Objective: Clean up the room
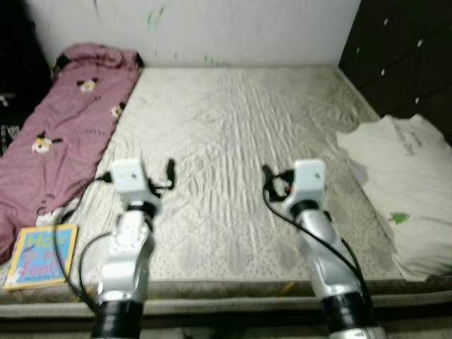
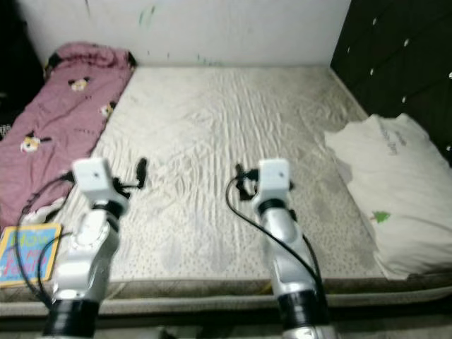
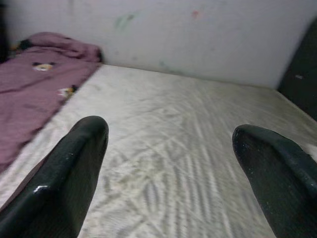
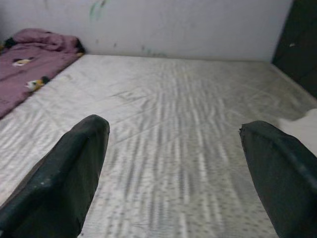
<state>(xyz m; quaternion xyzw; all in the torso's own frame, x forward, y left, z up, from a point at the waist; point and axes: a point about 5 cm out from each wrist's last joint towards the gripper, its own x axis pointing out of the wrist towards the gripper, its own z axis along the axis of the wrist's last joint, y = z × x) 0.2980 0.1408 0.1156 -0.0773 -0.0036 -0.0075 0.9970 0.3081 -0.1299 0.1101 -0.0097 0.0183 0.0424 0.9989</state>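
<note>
A bare mattress (image 1: 233, 134) lies before me. A pink blanket with cartoon prints (image 1: 60, 127) is bunched along its left side. A yellow and blue book (image 1: 41, 256) rests at the near left corner. A white pillow with a small green tree (image 1: 406, 191) lies at the right. My left gripper (image 3: 171, 153) hovers over the near left part of the mattress, open, nothing between its fingers (image 3: 69, 168). My right gripper (image 4: 176, 158) hovers over the near middle, also open and holding nothing.
A white wall (image 1: 212, 28) closes the far side. A dark padded headboard (image 1: 406, 56) stands at the right. Dark items (image 1: 10, 106) sit at the far left edge. The mattress's front edge (image 1: 233, 289) runs just below my arms.
</note>
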